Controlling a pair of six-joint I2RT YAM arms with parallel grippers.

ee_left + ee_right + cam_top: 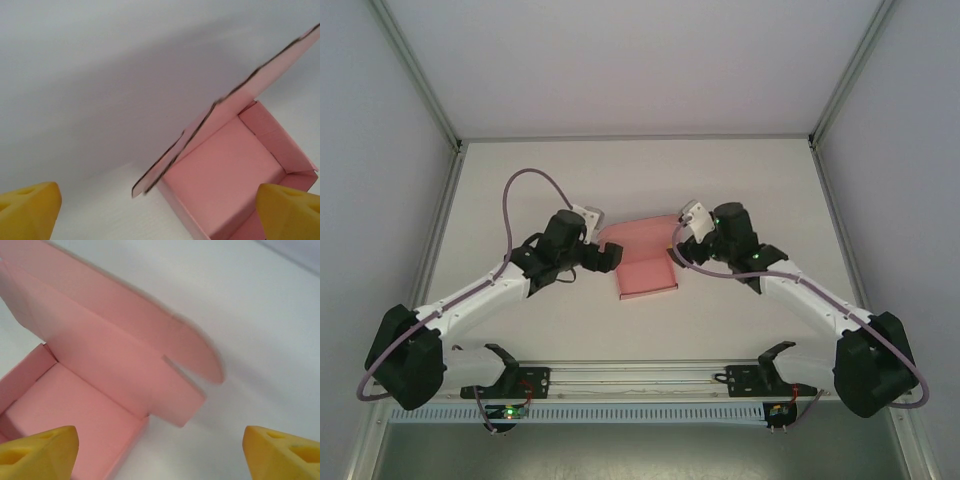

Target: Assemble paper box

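Lying open, paper box [647,275], lid [125,345] edge raised

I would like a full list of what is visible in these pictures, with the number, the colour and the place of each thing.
paper box: one, pink, middle of the table, between the two grippers; tray folded up, lid flap raised
table: one, white, under everything
walls: pale grey, at the left, right and far sides
rail: one, silvery, near edge of the table
cables: two, purple, one along each arm
left arm: one, white and black, reaching in from the near left
right arm: one, white and black, reaching in from the near right
left gripper: yellow fingers, open, beside the box
right gripper: yellow fingers, open, beside the box
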